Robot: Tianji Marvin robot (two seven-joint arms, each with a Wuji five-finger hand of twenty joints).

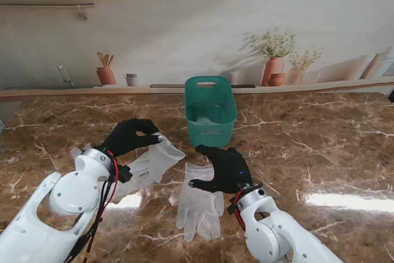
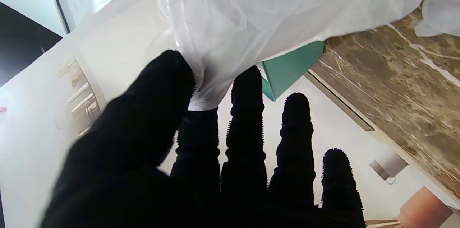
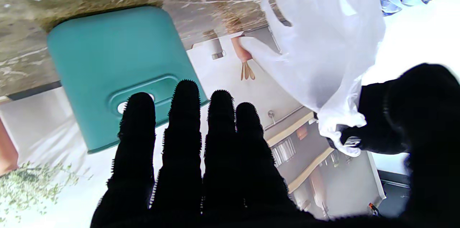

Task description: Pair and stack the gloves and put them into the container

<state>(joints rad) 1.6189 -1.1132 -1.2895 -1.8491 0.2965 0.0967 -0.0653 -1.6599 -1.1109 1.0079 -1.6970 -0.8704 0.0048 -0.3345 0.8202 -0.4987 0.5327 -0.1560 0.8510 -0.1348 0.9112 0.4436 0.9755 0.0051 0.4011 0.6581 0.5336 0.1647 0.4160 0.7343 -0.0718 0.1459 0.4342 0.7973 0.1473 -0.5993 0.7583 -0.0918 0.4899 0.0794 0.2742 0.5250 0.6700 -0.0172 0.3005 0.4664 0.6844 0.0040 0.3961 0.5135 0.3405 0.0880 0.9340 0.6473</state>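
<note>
My left hand [image 1: 130,135] is shut on the cuff of a translucent white glove [image 1: 151,165], which hangs from the pinch toward the table. In the left wrist view the thumb and a finger [image 2: 248,88] squeeze that glove [image 2: 251,16]. A second white glove [image 1: 200,206] lies flat on the marble, fingers pointing toward me. My right hand [image 1: 225,167] sits open over its cuff end, holding nothing; whether it touches the glove I cannot tell. The teal container [image 1: 210,129] stands just beyond both hands. The right wrist view shows the container [image 3: 107,52] and the hanging glove [image 3: 323,41].
Something pale lies inside the container. The marble table [image 1: 320,152] stretches wide to the right. A ledge with terracotta pots [image 1: 274,69] runs along the wall behind.
</note>
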